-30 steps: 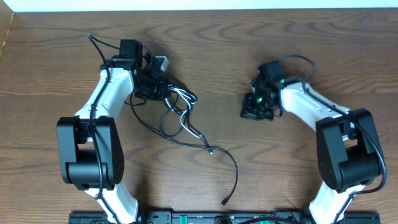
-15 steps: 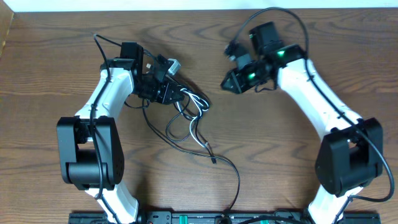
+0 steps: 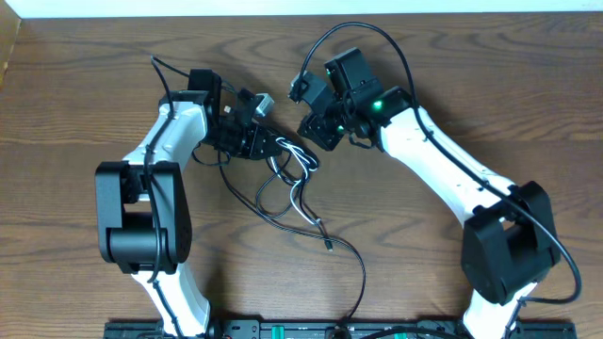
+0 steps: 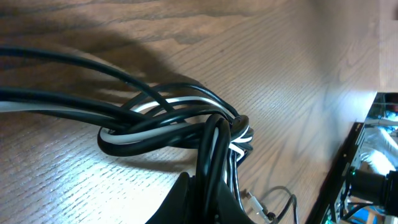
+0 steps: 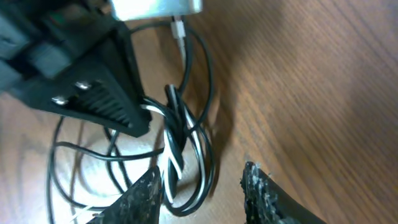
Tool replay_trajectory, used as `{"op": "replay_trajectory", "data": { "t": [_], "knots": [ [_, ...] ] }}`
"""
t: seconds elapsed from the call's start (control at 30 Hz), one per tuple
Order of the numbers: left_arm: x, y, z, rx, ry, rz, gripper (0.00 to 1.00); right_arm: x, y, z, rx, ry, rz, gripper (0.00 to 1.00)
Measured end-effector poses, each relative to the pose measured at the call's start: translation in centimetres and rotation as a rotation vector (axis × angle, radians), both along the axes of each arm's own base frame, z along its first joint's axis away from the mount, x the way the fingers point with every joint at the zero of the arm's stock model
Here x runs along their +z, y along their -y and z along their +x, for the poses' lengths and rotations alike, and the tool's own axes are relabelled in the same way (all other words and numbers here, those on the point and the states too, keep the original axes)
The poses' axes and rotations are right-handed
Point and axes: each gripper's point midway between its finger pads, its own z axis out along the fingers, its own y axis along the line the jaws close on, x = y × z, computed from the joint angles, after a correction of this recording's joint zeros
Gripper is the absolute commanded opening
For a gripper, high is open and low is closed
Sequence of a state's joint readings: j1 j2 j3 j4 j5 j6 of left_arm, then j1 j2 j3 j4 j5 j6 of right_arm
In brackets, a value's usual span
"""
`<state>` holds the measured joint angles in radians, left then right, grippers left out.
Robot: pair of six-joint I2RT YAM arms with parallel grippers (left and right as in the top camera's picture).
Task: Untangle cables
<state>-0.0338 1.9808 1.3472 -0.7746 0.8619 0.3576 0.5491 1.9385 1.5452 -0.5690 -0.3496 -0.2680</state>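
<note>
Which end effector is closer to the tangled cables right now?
Left. The left end effector grips the tangled cables; the right end effector hovers open close beside them.

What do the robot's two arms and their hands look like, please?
The left arm and right arm have white tubular links joined by bulky black joints. The left hand and right hand are black; the right one's fingertips look rough-textured. A thin black cable arches over the right wrist, where a green light glows.

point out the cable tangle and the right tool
tangled thin black and white cables [image 4: 186, 118], left wrist view, middle of the knot
right tool [image 5: 200, 180], right wrist view, midway between its fingertips
</note>
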Motion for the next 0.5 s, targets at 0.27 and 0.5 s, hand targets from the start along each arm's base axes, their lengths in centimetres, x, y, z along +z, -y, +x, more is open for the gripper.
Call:
{"op": "replay_trajectory", "data": {
  "t": [0.27, 0.5],
  "knots": [
    [-0.9, -0.2, 0.5, 0.062, -0.055, 0.012, 0.08, -5.5, -0.8, 0.4, 0.014, -0.060, -0.038, 0.54],
    [-1.8, -0.9, 0.7, 0.100, -0.079, 0.067, 0.08, -6.0, -1.9, 0.6, 0.045, -0.044, -0.016, 0.57]
  ]
}}
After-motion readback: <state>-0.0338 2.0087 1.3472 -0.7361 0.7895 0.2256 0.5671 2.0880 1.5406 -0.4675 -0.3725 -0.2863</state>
